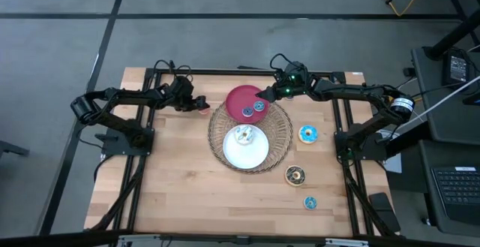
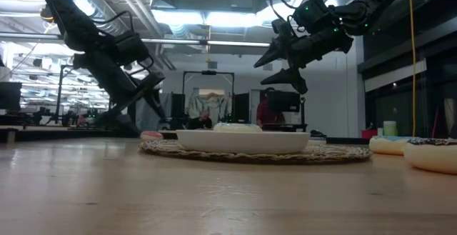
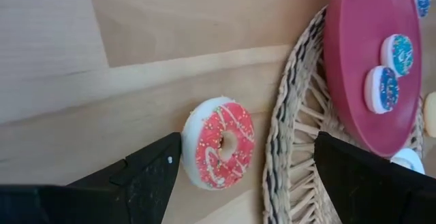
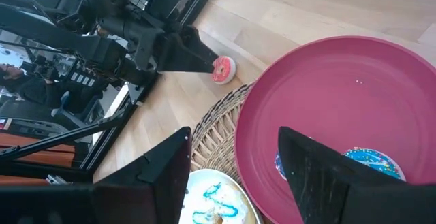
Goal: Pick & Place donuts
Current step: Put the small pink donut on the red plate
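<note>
A robotics lab or open workshop hall is shown. A pale wooden bench is set on a grey concrete floor crossed by dark lines, with two dark robot arms bolted to black frames at its sides. A yellow cable is trailed over the floor, and a keyboard is seen on a dark desk beside the bench. In the low view, an exposed ceiling with pipes and strip lights is seen, with other workstations and a dark rack farther back.
</note>
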You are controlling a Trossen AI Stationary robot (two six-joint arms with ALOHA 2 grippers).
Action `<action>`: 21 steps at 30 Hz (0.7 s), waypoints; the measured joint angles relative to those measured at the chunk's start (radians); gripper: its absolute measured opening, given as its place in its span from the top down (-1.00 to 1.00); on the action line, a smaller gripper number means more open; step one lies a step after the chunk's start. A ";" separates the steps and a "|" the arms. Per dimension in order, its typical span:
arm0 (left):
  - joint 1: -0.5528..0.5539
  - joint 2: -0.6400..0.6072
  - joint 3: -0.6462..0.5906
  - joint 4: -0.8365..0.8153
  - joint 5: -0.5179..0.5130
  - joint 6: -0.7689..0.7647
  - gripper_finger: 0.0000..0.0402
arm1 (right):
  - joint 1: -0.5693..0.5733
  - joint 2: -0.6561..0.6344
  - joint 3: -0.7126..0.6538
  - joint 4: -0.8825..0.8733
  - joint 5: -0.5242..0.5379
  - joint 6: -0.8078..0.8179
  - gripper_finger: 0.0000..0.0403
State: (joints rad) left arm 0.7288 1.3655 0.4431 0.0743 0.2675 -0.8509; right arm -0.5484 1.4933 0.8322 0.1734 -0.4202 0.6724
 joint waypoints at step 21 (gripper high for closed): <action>-0.021 0.093 0.003 0.095 0.024 0.037 -0.60 | 0.000 0.000 0.000 0.000 0.001 0.000 -0.09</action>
State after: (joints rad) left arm 0.7074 1.4586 0.4461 0.1696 0.2911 -0.8135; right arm -0.5484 1.4933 0.8322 0.1731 -0.4194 0.6724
